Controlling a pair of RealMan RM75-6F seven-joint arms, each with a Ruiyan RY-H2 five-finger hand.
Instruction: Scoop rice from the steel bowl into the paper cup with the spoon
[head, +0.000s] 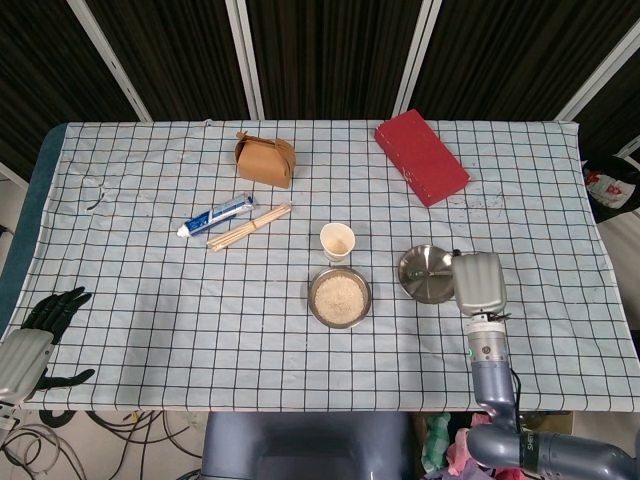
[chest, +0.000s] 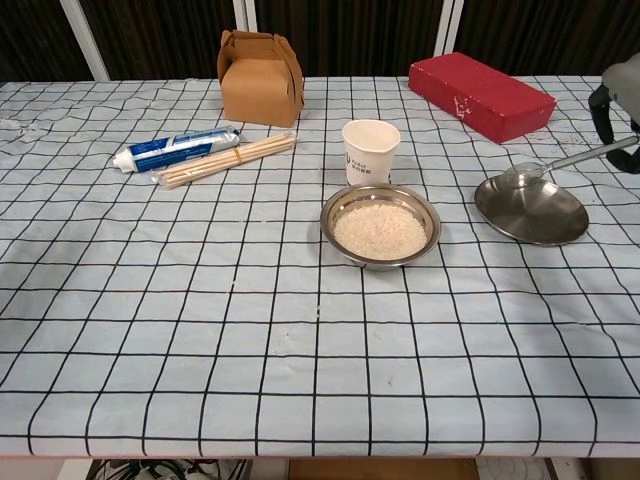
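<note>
Now spoon (chest: 560, 162) in right hand's (head: 478, 283) grip, bowl-end over steel plate (chest: 531, 209)

My right hand (head: 478, 283) hangs palm-down, its back to the head camera, just right of the steel plate (head: 428, 273), forearm running back toward me. It holds the spoon (chest: 560, 162), whose bowl sits over the plate's far rim. My left hand (head: 35, 330) rests at the bench's (head: 150, 300) near-left corner, dark fingers spread.
</note>
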